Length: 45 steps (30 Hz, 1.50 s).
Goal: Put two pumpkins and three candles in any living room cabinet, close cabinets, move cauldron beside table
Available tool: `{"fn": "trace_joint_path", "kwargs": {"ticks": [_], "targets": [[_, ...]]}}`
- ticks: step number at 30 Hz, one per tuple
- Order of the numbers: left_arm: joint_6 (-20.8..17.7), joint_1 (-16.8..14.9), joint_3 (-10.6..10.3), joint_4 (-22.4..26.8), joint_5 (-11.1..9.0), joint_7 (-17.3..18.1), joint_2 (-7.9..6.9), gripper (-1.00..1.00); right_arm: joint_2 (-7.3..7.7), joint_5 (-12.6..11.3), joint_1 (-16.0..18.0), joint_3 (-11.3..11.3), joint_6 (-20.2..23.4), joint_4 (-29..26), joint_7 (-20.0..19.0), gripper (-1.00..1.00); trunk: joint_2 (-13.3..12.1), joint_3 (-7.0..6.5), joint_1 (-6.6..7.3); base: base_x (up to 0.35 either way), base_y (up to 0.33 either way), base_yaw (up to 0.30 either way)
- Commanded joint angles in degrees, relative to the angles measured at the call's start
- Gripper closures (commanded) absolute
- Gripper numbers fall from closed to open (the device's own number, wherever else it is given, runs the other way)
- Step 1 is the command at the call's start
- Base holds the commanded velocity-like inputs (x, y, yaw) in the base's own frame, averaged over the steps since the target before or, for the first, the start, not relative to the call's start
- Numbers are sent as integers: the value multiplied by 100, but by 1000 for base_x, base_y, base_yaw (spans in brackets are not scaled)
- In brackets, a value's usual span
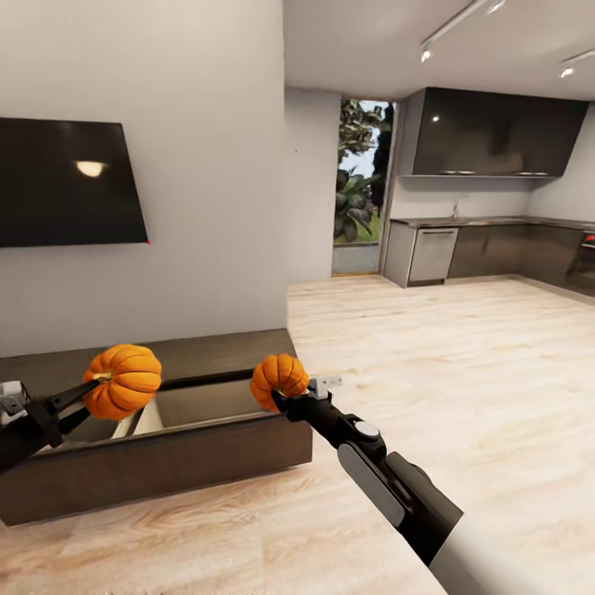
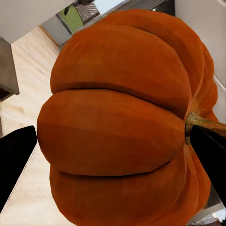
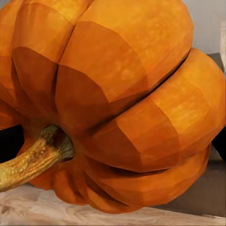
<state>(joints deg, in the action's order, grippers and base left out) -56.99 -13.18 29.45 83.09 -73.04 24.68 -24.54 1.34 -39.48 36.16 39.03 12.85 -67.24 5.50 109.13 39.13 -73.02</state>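
So I've got one small bright orange ribbed pumpkin (image 1: 122, 380) in my left end effector (image 1: 97, 387), sitting at the lower left of the head view, and a second orange ribbed pumpkin (image 1: 279, 380) in my right end effector (image 1: 285, 399), just left of centre, lower half of the frame. Both end effectors are clamped onto their pumpkins, fingers spread about as wide as each pumpkin.

In the left wrist view the pumpkin (image 2: 117, 127) takes up almost the whole frame, lying on its side with its brown stem poking toward the right edge, and my dark fingers (image 2: 14, 160) show at the left and right edges. Right wrist view, same deal: the other pumpkin (image 3: 117, 108) up close, with its curved yellowish-brown stem at the lower left.

Below both pumpkins is the long low dark brown wood cabinet (image 1: 165, 463), running along the white wall in the lower left of the head view. One of its wide drawers (image 1: 207, 405) is pulled out, and you can see the pale beige inside. The left pumpkin hangs over the left part of that open drawer, the right one near its right-hand end; I can't tell whether it's over the drawer or just past the edge.

Black flat TV screen (image 1: 66, 182) on the wall at the upper left. Pale wood floor (image 1: 463, 364) across the right side, and a dark kitchen with cabinets (image 1: 496, 132) at the upper right.
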Motion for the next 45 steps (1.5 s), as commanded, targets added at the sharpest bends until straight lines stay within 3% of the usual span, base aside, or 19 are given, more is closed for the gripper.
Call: {"fn": "trace_joint_path", "kwargs": {"ticks": [1,16,22,28,31,34,39,42,43,45], "targets": [[-45,-9,1,0,-62,28,2,100,7,-59,8,17,12,-17,60,100,3,5,1,0,0,268],[-40,-9,-38,22,-50,21,9,100,7,-67,9,11,-23,17,285,100,3,5,1,40,-25,268],[-33,-9,-314,55,-2,19,2,100,10,-73,10,1,-47,50,241,100,3,5,1,198,-149,265],[-19,-9,-388,58,27,-3,3,100,15,-59,8,-1,-63,157,210,100,3,5,1,76,-61,69],[0,-59,-500,58,197,-182,11,100,15,-42,8,-6,-101,167,259,100,3,5,1,6,-5,5],[16,-194,-897,60,392,-773,41,100,15,-4,9,-33,-137,168,307,100,3,5,1,1,-1,1],[71,-822,-1617,157,485,-1817,95,100,11,4,11,-59,-117,184,588,100,3,5,1,0,0,0],[420,-1114,-2242,185,606,-2484,370,100,-22,16,26,-60,-183,465,641,100,3,5,1,0,0,0],[511,-1193,-2425,188,756,-2707,490,100,-71,29,28,-61,-273,659,646,100,3,5,1,0,0,0],[724,-1301,-2789,168,1445,-3269,872,100,-229,69,41,-59,-716,1290,650,100,3,5,1,0,0,0]]}}
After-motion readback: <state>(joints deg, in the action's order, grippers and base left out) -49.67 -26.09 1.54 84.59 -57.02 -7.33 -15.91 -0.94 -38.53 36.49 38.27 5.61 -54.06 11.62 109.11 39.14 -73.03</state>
